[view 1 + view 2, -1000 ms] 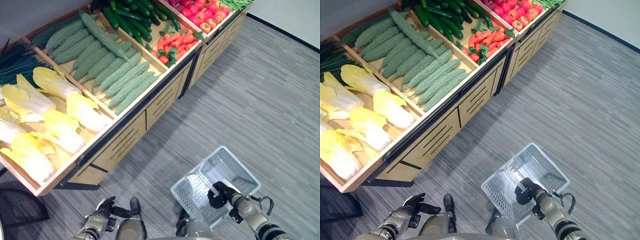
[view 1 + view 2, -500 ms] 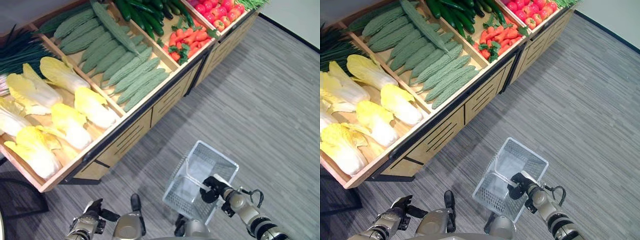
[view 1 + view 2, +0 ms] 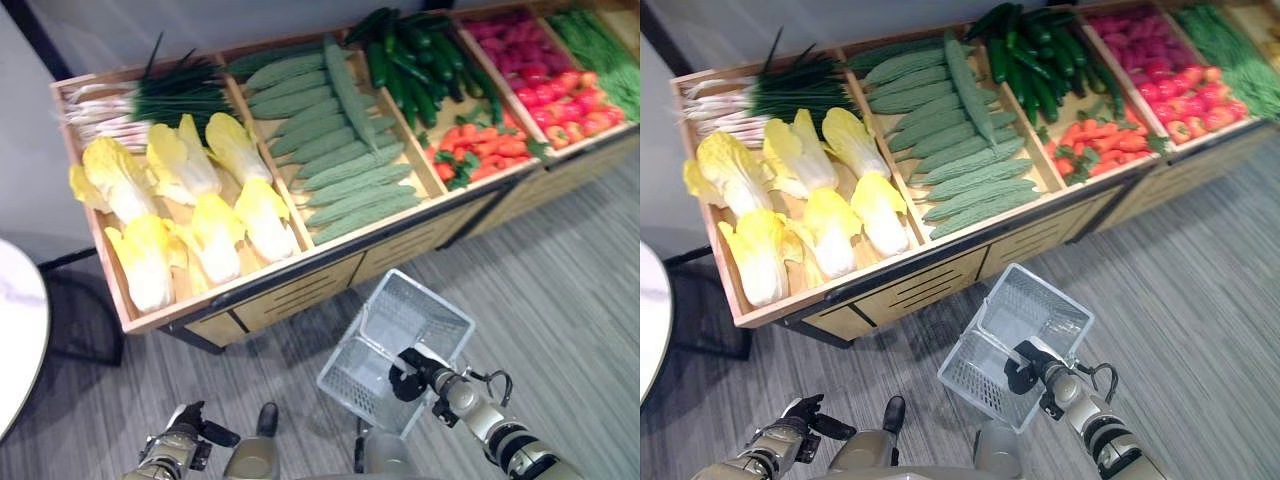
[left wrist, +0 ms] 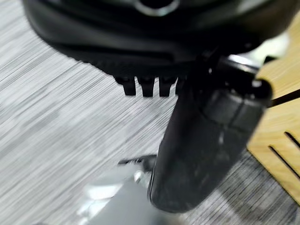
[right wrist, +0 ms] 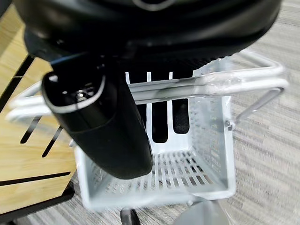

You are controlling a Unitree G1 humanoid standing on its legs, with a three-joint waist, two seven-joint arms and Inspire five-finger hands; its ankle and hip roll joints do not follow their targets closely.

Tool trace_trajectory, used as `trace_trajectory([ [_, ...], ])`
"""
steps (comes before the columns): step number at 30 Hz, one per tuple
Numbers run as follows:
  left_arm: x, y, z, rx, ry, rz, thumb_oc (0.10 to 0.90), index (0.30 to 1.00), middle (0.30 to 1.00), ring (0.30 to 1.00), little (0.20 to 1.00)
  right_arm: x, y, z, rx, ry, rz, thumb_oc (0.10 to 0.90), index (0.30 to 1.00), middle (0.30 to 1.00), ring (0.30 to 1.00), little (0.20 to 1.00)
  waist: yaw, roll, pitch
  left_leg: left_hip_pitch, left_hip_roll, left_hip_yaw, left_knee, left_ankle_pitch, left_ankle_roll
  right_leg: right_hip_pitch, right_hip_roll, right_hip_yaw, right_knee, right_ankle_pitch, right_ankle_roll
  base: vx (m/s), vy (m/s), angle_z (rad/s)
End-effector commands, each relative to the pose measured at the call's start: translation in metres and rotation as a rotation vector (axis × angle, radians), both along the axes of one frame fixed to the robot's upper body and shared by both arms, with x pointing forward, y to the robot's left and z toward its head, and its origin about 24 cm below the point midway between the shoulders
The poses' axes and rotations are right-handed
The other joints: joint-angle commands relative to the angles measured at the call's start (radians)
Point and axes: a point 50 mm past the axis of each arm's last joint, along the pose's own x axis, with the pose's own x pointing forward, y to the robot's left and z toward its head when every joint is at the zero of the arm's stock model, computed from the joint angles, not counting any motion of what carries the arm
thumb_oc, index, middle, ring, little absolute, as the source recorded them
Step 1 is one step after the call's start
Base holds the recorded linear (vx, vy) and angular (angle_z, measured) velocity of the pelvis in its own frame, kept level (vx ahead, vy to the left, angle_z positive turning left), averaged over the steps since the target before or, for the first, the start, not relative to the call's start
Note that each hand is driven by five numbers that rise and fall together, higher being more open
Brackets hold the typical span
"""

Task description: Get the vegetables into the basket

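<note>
While the right hand (image 3: pixel 408 362) hangs low over the grey floor (image 3: pixel 560 280) with its fingers curled round the handle (image 5: pixel 206 85) of one white mesh basket (image 3: pixel 1012 345), the basket itself holds no vegetables; it hangs just in front of the wooden produce stand (image 3: pixel 300 290). On that stand, one compartment carries six yellow-white cabbages (image 3: pixel 190 205) with a bunch of green onions (image 3: pixel 175 90) behind them. The next holds roughly a dozen bumpy bitter gourds (image 3: pixel 335 140), one lying across the others. Further right lie a heap of dark cucumbers (image 3: pixel 410 60), a pile of carrots (image 3: pixel 480 150), and red tomatoes (image 3: pixel 570 85), too many to count. The left hand (image 3: pixel 185 435) sits low near the lower edge, its fingers spread open and holding nothing. Against the picture half a second ago, the whole stand now lies more squarely across the head views, so the camera has swung; the basket hangs from the right hand as before, and the left hand has moved a little.
</note>
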Motion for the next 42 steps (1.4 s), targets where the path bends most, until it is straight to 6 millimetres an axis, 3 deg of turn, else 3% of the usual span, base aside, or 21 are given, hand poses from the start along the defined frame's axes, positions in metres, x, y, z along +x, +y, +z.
trace_trajectory([
  [1,0.018,0.004,0.008,0.016,-0.050,0.021,0.900,1.000,1.000,1.000,1.000,-0.013,-0.021,0.001,-0.032,0.012,-0.015,0.400,0.300,0.300,0.300,0.300,-0.036,-0.011,-0.001,-0.031,-0.021,-0.044,0.080,-0.061,0.003,-0.049,-0.088,-0.017,0.149,-0.095,0.083,0.20,-0.552,0.74],
  [2,0.017,0.001,0.006,0.012,-0.047,0.028,0.900,1.000,1.000,1.000,1.000,-0.014,-0.023,0.001,-0.036,0.009,-0.019,0.400,0.300,0.300,0.300,0.300,-0.034,-0.003,-0.002,-0.033,0.011,-0.073,0.092,-0.054,-0.014,-0.031,-0.066,-0.054,0.170,-0.125,0.065,0.16,-0.445,1.35],
  [3,0.016,0.001,0.006,0.011,-0.047,0.028,0.900,1.000,1.000,1.000,1.000,-0.014,-0.024,0.001,-0.036,0.009,-0.019,0.400,0.300,0.300,0.300,0.300,-0.037,-0.001,-0.001,-0.033,0.012,-0.077,0.093,-0.054,-0.015,-0.029,-0.065,-0.058,0.171,-0.126,0.064,0.10,-0.534,1.24],
  [4,0.017,-0.003,0.005,-0.002,-0.049,0.036,0.900,1.000,1.000,1.000,1.000,-0.017,-0.026,0.000,-0.033,0.015,-0.036,0.400,0.300,0.300,0.300,0.300,-0.034,0.012,-0.003,-0.047,0.051,-0.105,0.095,-0.027,-0.037,-0.003,-0.038,-0.105,0.187,-0.163,0.040,0.04,-0.395,1.31],
  [6,0.014,-0.005,0.003,-0.014,-0.044,0.048,0.900,1.000,1.000,1.000,1.000,-0.023,-0.029,-0.003,-0.041,0.036,-0.041,0.400,0.300,0.300,0.300,0.300,-0.032,0.024,-0.008,-0.062,0.084,-0.101,0.080,0.020,-0.056,0.025,-0.020,-0.163,0.193,-0.195,0.021,0.04,-0.443,1.49],
  [7,0.012,-0.006,0.002,-0.022,-0.042,0.059,0.900,1.000,1.000,1.000,1.000,-0.028,-0.031,-0.006,-0.054,0.055,-0.038,0.400,0.300,0.300,0.300,0.300,-0.024,0.034,-0.014,-0.070,0.113,-0.081,0.037,0.081,-0.069,0.047,-0.009,-0.215,0.191,-0.215,0.006,0.01,-0.291,1.20],
  [9,0.017,-0.010,0.003,-0.031,-0.057,0.034,0.900,1.000,1.000,1.000,1.000,-0.029,-0.036,-0.005,-0.071,0.062,-0.033,0.400,0.300,0.300,0.300,0.300,-0.030,0.030,-0.012,-0.084,0.116,-0.022,0.023,0.109,-0.058,0.061,-0.023,-0.253,0.187,-0.216,0.003,-0.06,-0.155,0.72],
  [10,0.023,-0.014,0.004,-0.041,-0.074,0.009,0.900,1.000,1.000,1.000,1.000,-0.034,-0.044,-0.007,-0.096,0.086,-0.036,0.400,0.300,0.300,0.300,0.300,-0.041,0.018,-0.019,-0.074,0.114,0.107,0.044,0.083,-0.044,0.080,-0.034,-0.297,0.166,-0.202,0.003,-0.13,-0.089,0.88],
  [15,0.027,-0.023,0.004,-0.059,-0.080,-0.038,0.900,1.000,1.000,1.000,1.000,-0.040,-0.049,-0.010,-0.117,0.109,-0.055,0.400,0.300,0.300,0.300,0.300,-0.054,0.026,-0.047,-0.042,0.092,0.223,0.023,0.063,-0.036,0.088,-0.046,-0.345,0.142,-0.183,0.008,-0.03,0.050,0.51],
  [21,0.026,-0.023,0.004,-0.057,-0.087,-0.062,0.900,1.000,1.000,1.000,1.000,-0.044,-0.045,-0.014,-0.104,0.121,-0.073,0.400,0.300,0.300,0.300,0.300,-0.049,0.018,-0.063,-0.013,0.068,0.237,0.006,0.037,-0.020,0.112,-0.077,-0.328,0.119,-0.155,0.031,0.04,0.123,-0.01],
  [28,0.055,-0.028,0.021,-0.070,-0.239,-0.107,0.900,1.000,1.000,1.000,1.000,-0.045,-0.042,-0.017,-0.101,0.124,-0.080,0.400,0.300,0.300,0.300,0.300,-0.043,0.018,-0.059,0.001,0.027,0.239,-0.016,0.023,0.002,0.107,-0.110,-0.311,0.109,-0.121,0.057,0.00,0.125,-0.03],
  [29,0.069,-0.032,0.032,-0.091,-0.326,-0.122,0.900,1.000,1.000,1.000,1.000,-0.045,-0.044,-0.016,-0.106,0.121,-0.084,0.400,0.300,0.300,0.300,0.300,-0.041,0.020,-0.058,0.004,0.018,0.238,-0.022,0.021,0.006,0.107,-0.115,-0.310,0.104,-0.113,0.062,-0.02,0.062,0.13],
  [30,0.069,-0.032,0.032,-0.091,-0.325,-0.122,0.900,1.000,1.000,1.000,1.000,-0.045,-0.044,-0.016,-0.106,0.122,-0.084,0.400,0.300,0.300,0.300,0.300,-0.041,0.020,-0.058,0.005,0.018,0.238,-0.023,0.021,0.006,0.107,-0.116,-0.310,0.104,-0.112,0.063,-0.03,0.093,0.19],
  [32,0.087,-0.036,0.056,-0.146,-0.494,-0.151,0.900,1.000,1.000,1.000,1.000,-0.045,-0.049,-0.014,-0.111,0.110,-0.097,0.400,0.300,0.300,0.300,0.300,-0.035,0.024,-0.056,0.007,0.007,0.234,-0.034,0.021,0.012,0.102,-0.121,-0.311,0.091,-0.094,0.070,-0.04,0.078,-0.02],
  [35,0.093,-0.030,0.083,-0.164,-0.648,-0.158,0.900,1.000,1.000,1.000,1.000,-0.044,-0.054,-0.010,-0.108,0.095,-0.107,0.400,0.300,0.300,0.300,0.300,-0.029,0.022,-0.055,0.008,0.003,0.233,-0.039,0.022,0.013,0.099,-0.124,-0.308,0.082,-0.086,0.077,-0.03,0.034,-0.01],
  [36,0.092,-0.030,0.083,-0.163,-0.646,-0.158,0.900,1.000,1.000,1.000,1.000,-0.044,-0.053,-0.010,-0.108,0.096,-0.106,0.400,0.300,0.300,0.300,0.300,-0.029,0.022,-0.056,0.009,0.003,0.233,-0.039,0.022,0.013,0.099,-0.124,-0.308,0.082,-0.086,0.077,0.00,0.000,0.00],
  [40,0.093,-0.013,0.135,-0.121,-0.897,-0.178,0.900,1.000,1.000,1.000,1.000,-0.049,-0.057,-0.011,-0.089,0.098,-0.136,0.400,0.300,0.300,0.300,0.300,-0.015,0.010,-0.060,0.022,0.001,0.232,-0.054,0.023,0.012,0.109,-0.126,-0.308,0.070,-0.080,0.084,-0.02,0.017,-0.02],
  [41,0.099,-0.009,0.161,-0.082,-1.019,-0.194,0.900,1.000,1.000,1.000,1.000,-0.051,-0.056,-0.013,-0.081,0.103,-0.144,0.400,0.300,0.300,0.300,0.300,-0.009,0.009,-0.065,0.029,0.001,0.231,-0.062,0.024,0.011,0.113,-0.128,-0.310,0.065,-0.078,0.086,-0.01,0.003,-0.09],
  [42,0.098,-0.008,0.162,-0.080,-1.018,-0.194,0.900,1.000,1.000,1.000,1.000,-0.051,-0.056,-0.013,-0.081,0.103,-0.143,0.400,0.300,0.300,0.300,0.300,-0.010,0.008,-0.065,0.030,0.001,0.232,-0.062,0.024,0.011,0.113,-0.128,-0.309,0.064,-0.077,0.086,0.00,0.000,0.00],
])
